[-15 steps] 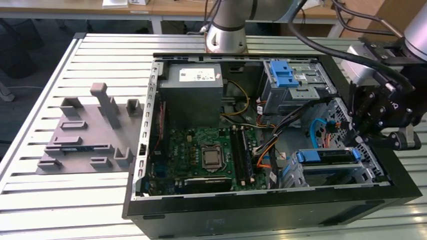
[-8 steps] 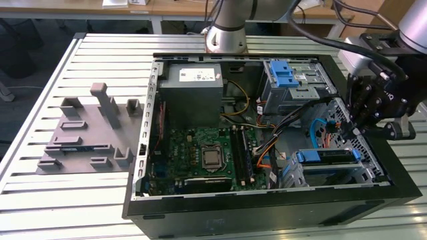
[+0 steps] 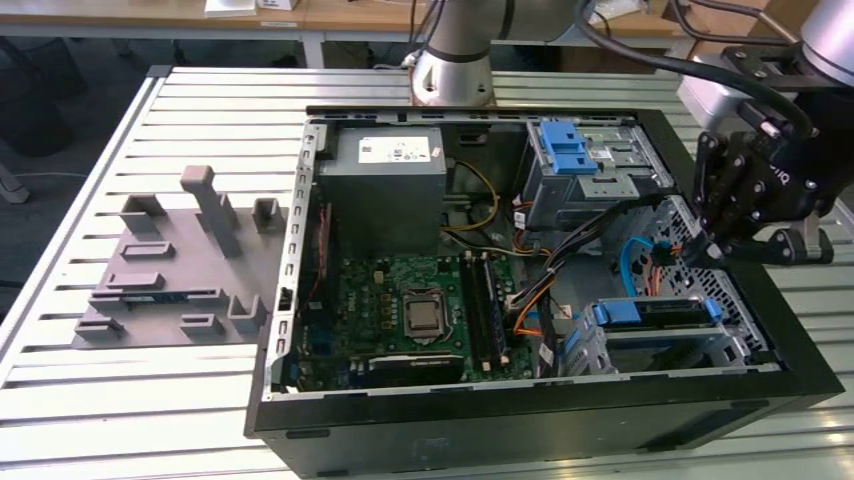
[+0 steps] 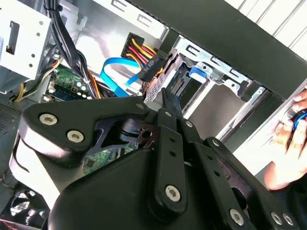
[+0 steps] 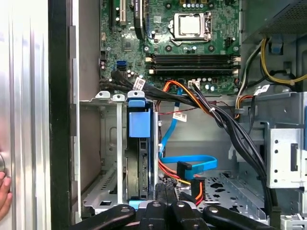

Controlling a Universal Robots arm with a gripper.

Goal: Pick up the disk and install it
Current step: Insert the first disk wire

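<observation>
The disk [image 3: 651,312] sits in the metal drive cage [image 3: 727,345] at the near right corner of the open computer case, its blue bracket facing up. In the first wrist view the disk [image 5: 140,163] stands edge-on in the cage with its blue tab on top. My gripper [image 3: 711,252] hovers over the case's right side, a little beyond the cage and above the cables. Its fingers are shut together with nothing between them in both wrist views [image 5: 165,192]. In the second wrist view the fingertips [image 4: 168,101] sit close to a black cable connector [image 4: 152,64] in front of the disk [image 4: 184,86].
The motherboard [image 3: 414,300] fills the case floor and a grey power supply [image 3: 387,190] stands at the back. A blue latch [image 3: 567,150] tops the upper drive bay. Orange, black and blue cables [image 5: 184,163] run beside the cage. A person's hand [image 4: 290,139] rests outside the case wall.
</observation>
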